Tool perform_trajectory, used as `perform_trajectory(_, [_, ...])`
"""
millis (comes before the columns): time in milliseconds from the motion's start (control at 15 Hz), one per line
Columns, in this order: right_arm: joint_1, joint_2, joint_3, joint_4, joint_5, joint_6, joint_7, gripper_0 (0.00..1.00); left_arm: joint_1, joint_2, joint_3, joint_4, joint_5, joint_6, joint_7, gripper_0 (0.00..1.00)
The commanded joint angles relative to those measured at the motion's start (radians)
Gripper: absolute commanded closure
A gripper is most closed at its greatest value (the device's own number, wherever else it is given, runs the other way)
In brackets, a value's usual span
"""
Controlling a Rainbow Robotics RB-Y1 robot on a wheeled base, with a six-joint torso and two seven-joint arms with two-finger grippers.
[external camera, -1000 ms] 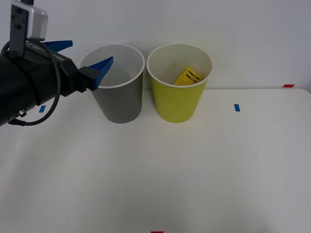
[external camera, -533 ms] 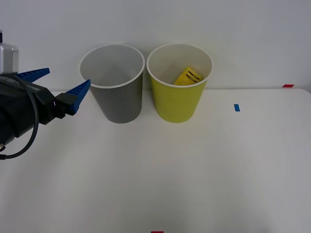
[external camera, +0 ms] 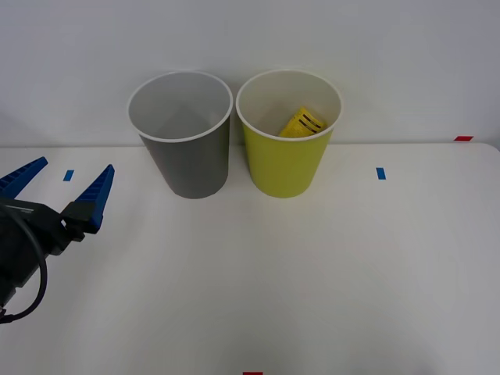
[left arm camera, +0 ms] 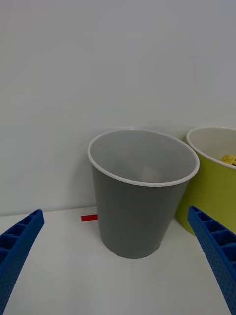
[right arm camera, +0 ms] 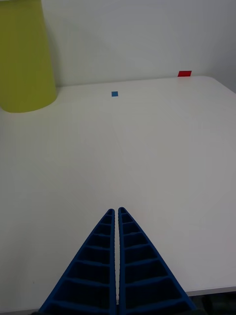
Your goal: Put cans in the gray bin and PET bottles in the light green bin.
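1. The left gripper [external camera: 64,181] hangs over the left edge of the white desk [external camera: 312,273], well to the left of both bins and apart from them. Its two blue ribbed fingers [external camera: 95,197] are spread wide with nothing between them.
2. In the left wrist view, that gripper's fingers [left arm camera: 18,243] sit at the two lower corners, far apart, with the gray bin [left arm camera: 140,206] framed between them and farther off.
3. A small blue tape mark [external camera: 69,175] lies on the desk just beside the left gripper, in the front view.
4. The gray bin [external camera: 187,156] stands upright at the back of the desk, against the pale wall. Its inside is white; what, if anything, lies at its bottom cannot be made out.
5. A small red tape mark [left arm camera: 89,217] lies on the desk beside the foot of the gray bin in the left wrist view.
6. The light green bin [external camera: 287,156] stands upright just beside the gray bin, on its right, their rims nearly touching.
7. The PET bottle [external camera: 302,123] lies tilted inside the light green bin, leaning on the inner wall; its yellow label and black stripes show above the rim line.
8. Another blue tape mark [external camera: 380,173] lies on the desk to the right of the light green bin, and a red mark [external camera: 463,138] sits at the far right back edge.
9. The right gripper [right arm camera: 118,212] hovers low over bare desk, its two blue fingers pressed together and holding nothing, with the light green bin [right arm camera: 24,59] well ahead of it.
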Motion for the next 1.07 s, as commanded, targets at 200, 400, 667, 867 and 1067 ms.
perform_trajectory(200, [0.0, 0.0, 0.0, 0.0, 0.0, 0.0, 0.0, 1.0, 0.116, 0.062, -0.19, 0.197, -0.091, -0.422, -0.028, 0.0])
perform_trajectory(400, [0.0, 0.0, 0.0, 0.0, 0.0, 0.0, 0.0, 1.0, 0.182, 0.09, -0.259, 0.27, -0.112, -0.571, -0.042, 0.0])
perform_trajectory(667, [0.0, 0.0, 0.0, 0.0, 0.0, 0.0, 0.0, 1.0, 0.254, 0.131, -0.296, 0.303, -0.14, -0.681, -0.045, 0.0])
perform_trajectory(867, [0.0, 0.0, 0.0, 0.0, 0.0, 0.0, 0.0, 1.0, 0.282, 0.171, -0.365, 0.395, -0.181, -0.858, -0.043, 0.0])
perform_trajectory(1067, [0.0, 0.0, 0.0, 0.0, 0.0, 0.0, 0.0, 1.0, 0.343, 0.169, -0.411, 0.468, -0.238, -0.984, -0.037, 0.0])
